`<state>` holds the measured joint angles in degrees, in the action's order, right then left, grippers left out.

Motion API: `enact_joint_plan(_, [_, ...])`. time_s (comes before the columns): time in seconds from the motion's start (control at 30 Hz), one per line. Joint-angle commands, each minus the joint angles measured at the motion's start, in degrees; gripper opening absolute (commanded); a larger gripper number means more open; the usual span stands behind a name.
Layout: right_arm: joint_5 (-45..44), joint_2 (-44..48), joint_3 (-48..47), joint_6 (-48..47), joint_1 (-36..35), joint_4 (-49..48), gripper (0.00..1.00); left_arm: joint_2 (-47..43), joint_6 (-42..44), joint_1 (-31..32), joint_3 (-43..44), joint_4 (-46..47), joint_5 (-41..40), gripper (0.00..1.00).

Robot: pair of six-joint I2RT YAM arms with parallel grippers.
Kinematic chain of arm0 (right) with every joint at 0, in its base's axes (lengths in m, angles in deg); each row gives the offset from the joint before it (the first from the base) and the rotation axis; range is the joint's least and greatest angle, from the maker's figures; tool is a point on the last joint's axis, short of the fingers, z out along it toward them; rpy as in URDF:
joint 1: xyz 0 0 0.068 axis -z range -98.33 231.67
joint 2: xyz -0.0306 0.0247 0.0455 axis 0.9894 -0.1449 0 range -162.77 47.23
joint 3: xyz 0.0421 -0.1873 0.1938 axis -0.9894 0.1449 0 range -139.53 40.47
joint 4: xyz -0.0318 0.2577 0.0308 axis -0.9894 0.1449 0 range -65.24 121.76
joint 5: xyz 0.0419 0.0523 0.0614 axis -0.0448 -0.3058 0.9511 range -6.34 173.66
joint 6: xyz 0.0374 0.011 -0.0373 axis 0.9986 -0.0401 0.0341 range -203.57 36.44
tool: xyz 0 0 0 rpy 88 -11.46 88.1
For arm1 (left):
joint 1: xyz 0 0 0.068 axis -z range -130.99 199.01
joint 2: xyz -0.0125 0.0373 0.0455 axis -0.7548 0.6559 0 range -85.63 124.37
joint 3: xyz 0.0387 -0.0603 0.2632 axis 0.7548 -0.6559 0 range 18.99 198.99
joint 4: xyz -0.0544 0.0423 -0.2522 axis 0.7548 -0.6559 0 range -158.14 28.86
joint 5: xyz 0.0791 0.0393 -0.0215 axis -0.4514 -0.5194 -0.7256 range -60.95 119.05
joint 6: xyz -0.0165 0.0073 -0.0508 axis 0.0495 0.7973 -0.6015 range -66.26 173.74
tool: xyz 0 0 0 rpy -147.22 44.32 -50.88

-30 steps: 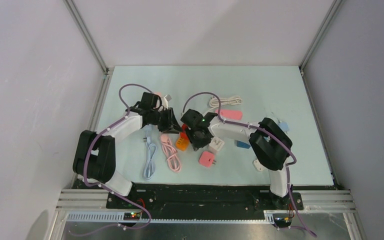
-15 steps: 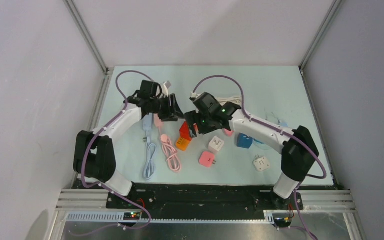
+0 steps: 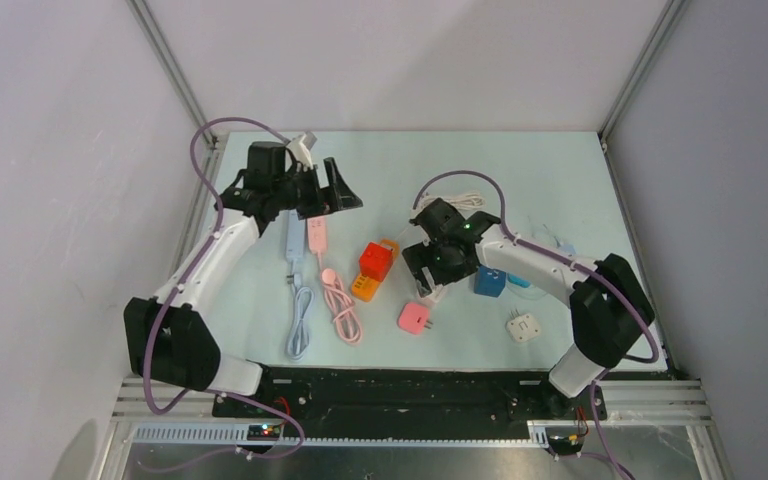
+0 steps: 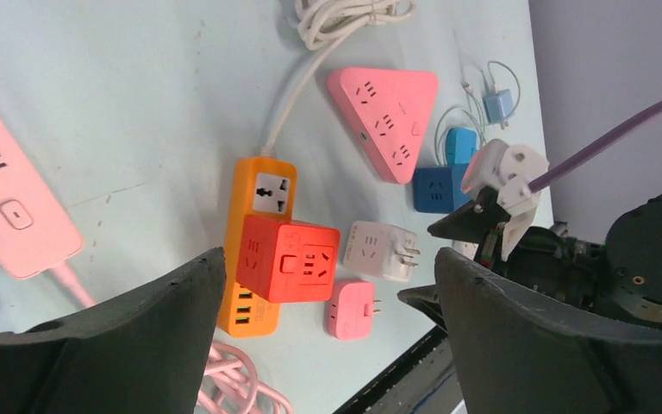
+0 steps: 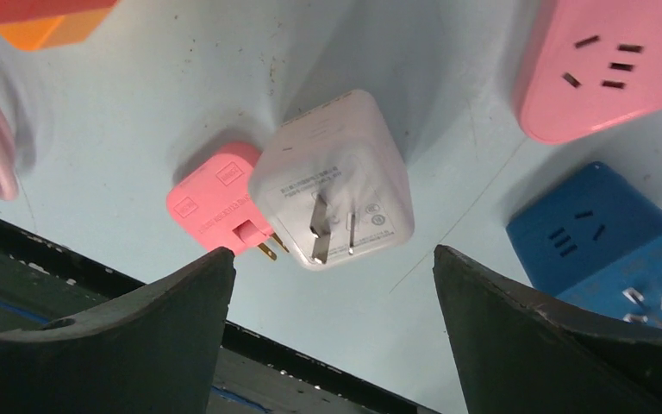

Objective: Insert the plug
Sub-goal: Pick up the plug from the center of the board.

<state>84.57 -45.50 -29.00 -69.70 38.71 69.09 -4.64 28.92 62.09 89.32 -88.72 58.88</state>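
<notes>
Both spread wide and empty, my left hand (image 3: 345,188) and right hand (image 3: 426,283); red cube (image 4: 289,259) looks seated in orange strip (image 4: 263,194); probably the white plug left.

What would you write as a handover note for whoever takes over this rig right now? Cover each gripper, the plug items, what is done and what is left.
Left gripper: open, empty, off to the far left.
Right gripper: open, empty, hovering over the white plug, which lies loose with its prongs up.
Red cube adapter: sits on the orange power strip and looks plugged in; whether it is fully seated cannot be told.
Pink plug: loose, beside the white one.
Left: check the red cube's seating; the white plug may be next.
</notes>
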Motion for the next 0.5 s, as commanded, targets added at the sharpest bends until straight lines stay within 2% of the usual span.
enact_joint_plan(0.0, [2.9,-2.7,-0.3,-5.4,-0.3,-1.8,0.89,-2.4,2.0,-1.2,2.2,0.3,-1.8,0.98])
enact_joint_plan(0.2, [1.7,-6.0,-0.3,-7.3,-0.2,-4.2,0.87,-3.4,2.4,-2.3,2.0,0.3,-2.0,1.0])
enact_joint_plan(0.27, [0.6,-6.8,-0.3,-7.9,-0.3,-4.9,0.83,-3.4,2.0,-2.7,2.1,0.3,-1.9,1.0])
enact_joint_plan(0.33, [0.3,-7.3,-0.2,-8.5,-0.2,-5.6,0.76,-3.3,1.5,-3.1,2.2,0.2,-1.6,1.0])
enact_joint_plan(0.37, [0.3,-7.6,-0.2,-9.2,-0.3,-6.1,0.69,-3.2,1.5,-3.1,2.2,0.3,-1.2,1.0])
enact_joint_plan(0.47, [0.3,-8.0,-0.2,-10.2,-0.2,-7.0,0.56,-3.0,1.4,-3.2,2.3,0.2,-1.1,1.0])
